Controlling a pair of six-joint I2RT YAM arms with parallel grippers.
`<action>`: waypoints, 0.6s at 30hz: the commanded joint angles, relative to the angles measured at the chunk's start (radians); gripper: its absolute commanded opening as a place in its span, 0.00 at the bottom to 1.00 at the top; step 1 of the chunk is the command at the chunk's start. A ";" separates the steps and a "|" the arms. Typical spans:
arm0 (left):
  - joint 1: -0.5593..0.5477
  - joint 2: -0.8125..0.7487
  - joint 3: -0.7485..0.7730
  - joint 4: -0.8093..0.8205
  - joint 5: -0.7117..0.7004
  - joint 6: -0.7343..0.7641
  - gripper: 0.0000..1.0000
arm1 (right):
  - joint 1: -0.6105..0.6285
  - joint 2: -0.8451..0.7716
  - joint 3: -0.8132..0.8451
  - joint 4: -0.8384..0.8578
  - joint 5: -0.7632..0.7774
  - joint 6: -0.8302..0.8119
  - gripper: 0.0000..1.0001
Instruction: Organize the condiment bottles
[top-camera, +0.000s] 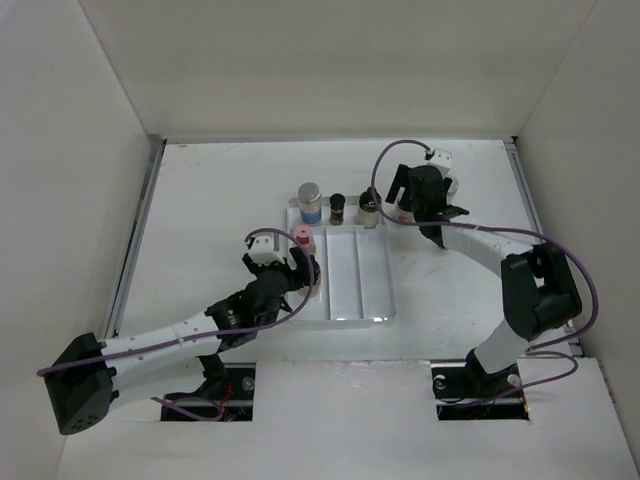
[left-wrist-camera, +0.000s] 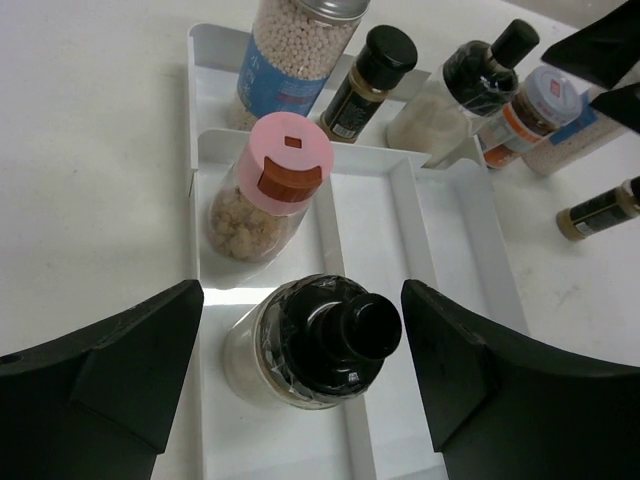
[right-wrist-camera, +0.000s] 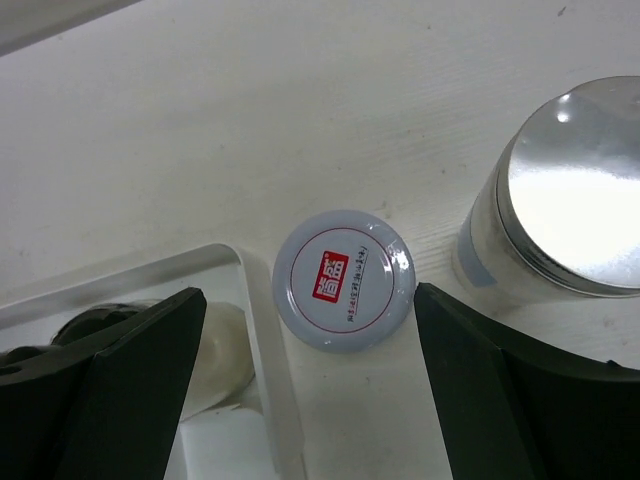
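A black-capped jar (left-wrist-camera: 320, 340) stands in the left compartment of the white tray (left-wrist-camera: 455, 235), between the fingers of my open left gripper (left-wrist-camera: 303, 305), which touch nothing. A pink-lidded jar (left-wrist-camera: 275, 190) stands just behind it, also seen from above (top-camera: 301, 237). A grey-capped blue-labelled jar (top-camera: 310, 203), a dark-capped shaker (top-camera: 337, 208) and a black-topped bottle (top-camera: 370, 210) line the tray's back row. My right gripper (right-wrist-camera: 310, 300) is open above a grey-lidded jar with a red logo (right-wrist-camera: 344, 280), which stands on the table just outside the tray's corner.
A silver-capped white jar (right-wrist-camera: 570, 190) stands right of the grey-lidded one. A small dark-capped bottle (left-wrist-camera: 600, 208) is on the table right of the tray. The tray's middle and right compartments (top-camera: 365, 280) hold nothing. White walls enclose the table.
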 joint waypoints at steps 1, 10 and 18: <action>-0.010 -0.063 -0.014 0.068 0.031 0.012 0.80 | 0.000 0.045 0.076 -0.004 0.053 -0.001 0.90; 0.004 -0.169 -0.035 0.045 0.034 0.026 0.80 | 0.003 0.151 0.127 -0.035 0.084 0.034 0.77; 0.019 -0.187 -0.021 0.020 0.025 0.036 0.81 | 0.017 0.061 0.036 0.003 0.113 0.045 0.49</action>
